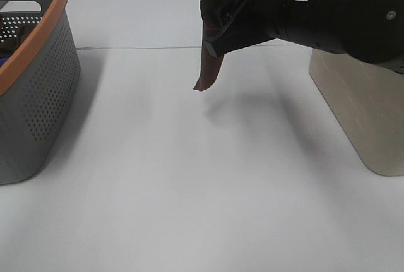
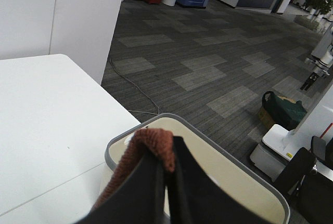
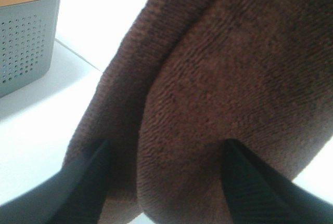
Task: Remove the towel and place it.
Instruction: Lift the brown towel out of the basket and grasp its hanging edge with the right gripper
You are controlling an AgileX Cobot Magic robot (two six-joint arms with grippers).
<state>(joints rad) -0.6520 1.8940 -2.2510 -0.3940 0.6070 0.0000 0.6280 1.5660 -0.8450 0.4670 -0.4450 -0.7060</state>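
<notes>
The dark brown towel (image 1: 208,67) hangs in the air above the middle of the white table, its lower corner clear of the surface. My left gripper (image 2: 167,154) is shut on an upper edge of the towel (image 2: 148,143); in the exterior view it is out of sight above the top edge. My right gripper (image 1: 214,41) reaches in from the right. In the right wrist view its fingers (image 3: 88,182) stand wide apart in front of the towel (image 3: 218,78), which fills that view. No white tag shows.
A grey perforated basket with an orange rim (image 1: 38,95) stands at the table's left edge, also in the right wrist view (image 3: 26,31). A beige bin (image 1: 360,108) with a grey rim (image 2: 208,135) stands at the right. The white table (image 1: 189,190) lies below the towel.
</notes>
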